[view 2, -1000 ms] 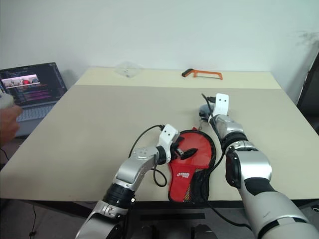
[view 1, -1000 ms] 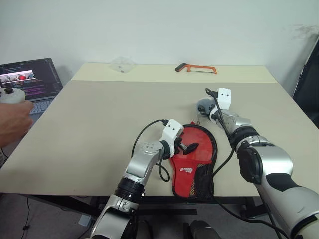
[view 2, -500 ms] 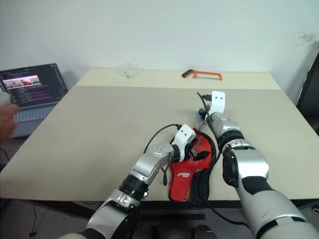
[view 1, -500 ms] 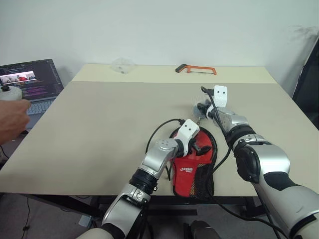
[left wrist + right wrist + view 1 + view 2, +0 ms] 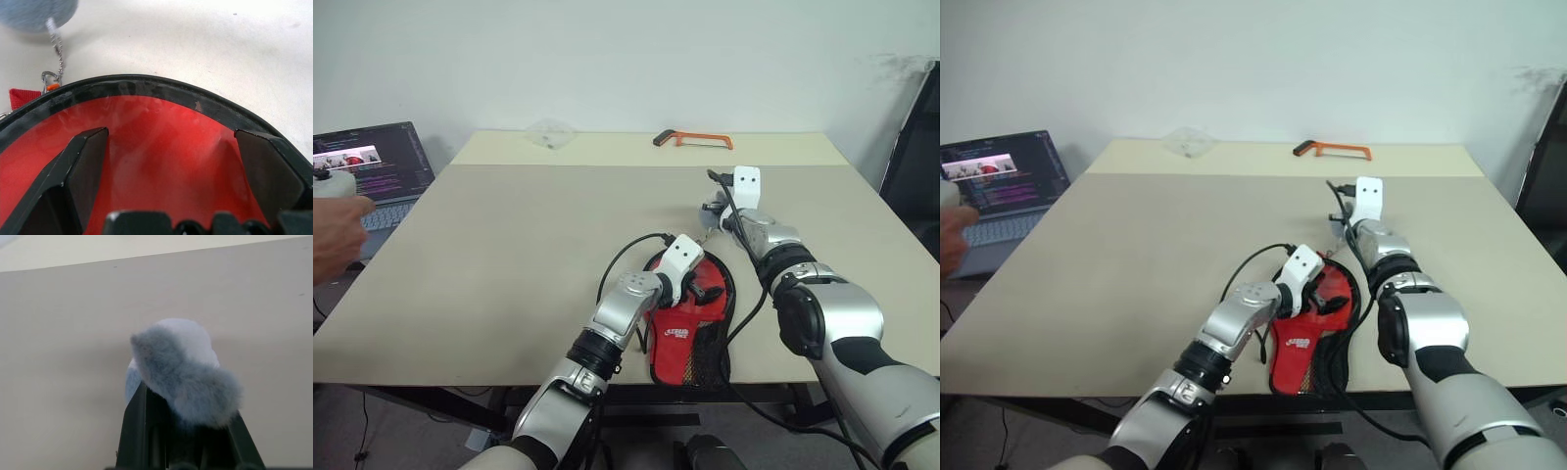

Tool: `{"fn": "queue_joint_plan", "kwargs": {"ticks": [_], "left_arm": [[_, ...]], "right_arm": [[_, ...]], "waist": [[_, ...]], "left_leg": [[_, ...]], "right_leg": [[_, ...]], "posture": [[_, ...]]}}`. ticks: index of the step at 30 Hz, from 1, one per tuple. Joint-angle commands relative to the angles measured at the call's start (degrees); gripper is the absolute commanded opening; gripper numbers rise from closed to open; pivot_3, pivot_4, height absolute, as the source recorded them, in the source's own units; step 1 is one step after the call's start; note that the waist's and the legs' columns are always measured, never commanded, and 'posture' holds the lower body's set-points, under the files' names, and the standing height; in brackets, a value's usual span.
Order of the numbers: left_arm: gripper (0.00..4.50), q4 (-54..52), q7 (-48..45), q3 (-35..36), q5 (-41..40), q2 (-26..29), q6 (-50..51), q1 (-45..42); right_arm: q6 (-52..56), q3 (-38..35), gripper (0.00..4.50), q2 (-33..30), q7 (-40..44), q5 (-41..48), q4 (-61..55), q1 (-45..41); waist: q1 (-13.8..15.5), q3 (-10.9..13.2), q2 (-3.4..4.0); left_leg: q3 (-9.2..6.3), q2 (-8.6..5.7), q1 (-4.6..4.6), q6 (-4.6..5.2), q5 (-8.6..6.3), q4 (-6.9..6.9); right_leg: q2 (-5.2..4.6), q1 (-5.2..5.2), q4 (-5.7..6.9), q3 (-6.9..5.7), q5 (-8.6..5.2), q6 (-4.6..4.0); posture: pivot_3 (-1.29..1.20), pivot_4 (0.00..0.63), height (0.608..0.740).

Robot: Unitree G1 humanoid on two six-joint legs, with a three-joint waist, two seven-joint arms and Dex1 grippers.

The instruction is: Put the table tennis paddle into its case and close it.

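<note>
The case (image 5: pixel 688 340) lies flat at the table's front edge, red side up with a white logo and black mesh. My left gripper (image 5: pixel 707 292) stands open just over its round end; the left wrist view has both black fingers (image 5: pixel 83 161) spread above the red face and black rim (image 5: pixel 161 88). A thin chain (image 5: pixel 57 46) runs from the rim to the pale plush ball (image 5: pixel 181 362). My right gripper (image 5: pixel 714 210) is shut on that ball just past the case's far end. The table tennis paddle is hidden.
A laptop (image 5: pixel 374 162) sits at the far left, with a person's hand (image 5: pixel 333 240) in front of it. An orange hacksaw (image 5: pixel 693 140) and a clear plastic piece (image 5: pixel 549 131) lie at the table's back. A dark object (image 5: pixel 913 176) stands at the right edge.
My left arm has swung right, bringing its open gripper over the case's round end. My right gripper has closed on the plush ball.
</note>
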Motion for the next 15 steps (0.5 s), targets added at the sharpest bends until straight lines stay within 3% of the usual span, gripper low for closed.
{"fn": "queue_joint_plan", "kwargs": {"ticks": [1,8,15], "left_arm": [[4.5,4.4,-0.4,-1.1,1.2,1.8,3.0,3.9],[4.5,5.2,-0.6,-1.0,1.3,2.0,2.6,3.7],[4.5,7.1,-1.3,-1.5,1.8,2.4,1.7,2.8]], "right_arm": [[-1.2,1.2,0.19,-3.2,-0.6,-2.2,-1.5,-1.6],[-0.2,5.1,0.19,-7.3,2.3,-5.7,-2.7,0.7],[2.1,11.1,0.19,-12.9,10.8,-9.7,-8.2,5.6]], "waist": [[0.0,0.0,0.0],[-0.1,0.0,0.01],[0.0,0.0,0.03]], "left_leg": [[0.0,0.0,0.0,0.0,0.0,0.0],[0.0,0.0,0.01,0.0,0.0,-0.01],[0.01,-0.03,0.0,0.0,0.0,-0.01]], "right_leg": [[0.0,0.0,0.0,0.0,0.0,0.0],[0.01,0.0,-0.03,0.01,-0.01,-0.01],[-0.02,0.02,-0.07,0.02,-0.01,0.0]], "posture": [[0.0,0.15,0.74],[0.0,0.15,0.74],[0.0,0.15,0.74]]}}
